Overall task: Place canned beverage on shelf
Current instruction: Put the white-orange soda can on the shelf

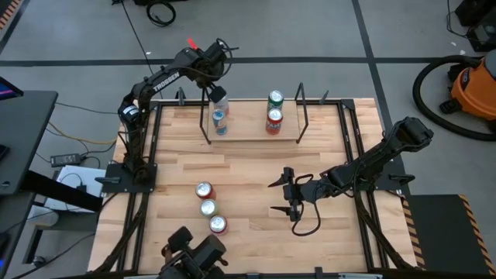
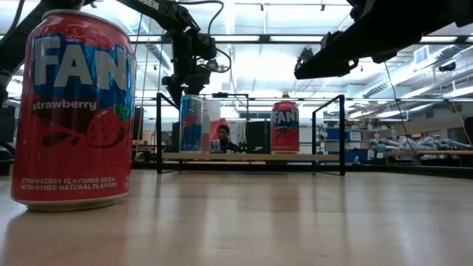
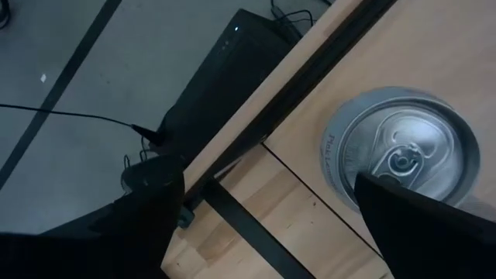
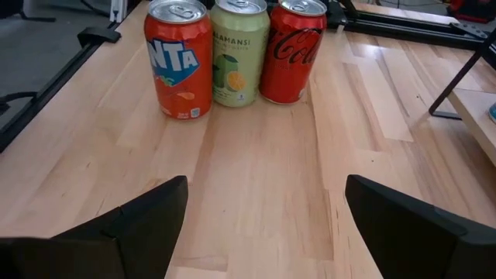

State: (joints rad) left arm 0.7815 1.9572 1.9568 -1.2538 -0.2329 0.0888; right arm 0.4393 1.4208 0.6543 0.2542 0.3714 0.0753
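The shelf (image 1: 252,138) is a low light-wood plank with thin black rod uprights at both ends, standing at the far middle of the desk (image 1: 248,174). Four cans stand on it in two pairs. On the left, a blue-and-white can (image 1: 219,122) stands in front of a white-and-red can (image 1: 222,105). On the right, a red can (image 1: 273,120) stands in front of a green-topped can (image 1: 276,98).

The left hand (image 1: 215,87) hovers above the left pair, fingers spread and holding nothing. The left wrist view looks straight down on a silver can top (image 3: 399,151) at the right-hand finger; which of the two cans this is cannot be told.

The right hand (image 1: 284,194) is low over the right-centre of the desk, fingers spread and empty, pointing left toward three cans near the desk's front edge.

In the high view these three show only as lids: a red can (image 1: 204,190), a silver-topped can (image 1: 208,207) and another red can (image 1: 218,225). The right wrist view shows their sides: an orange Fanta can (image 4: 178,58), a pale green can (image 4: 240,53) and a red Coca-Cola can (image 4: 293,50), touching in a row.

The low view is filled at left by a red strawberry Fanta can (image 2: 74,111). Beyond it the shelf shows edge-on, and the green-topped can is hidden behind the red one.
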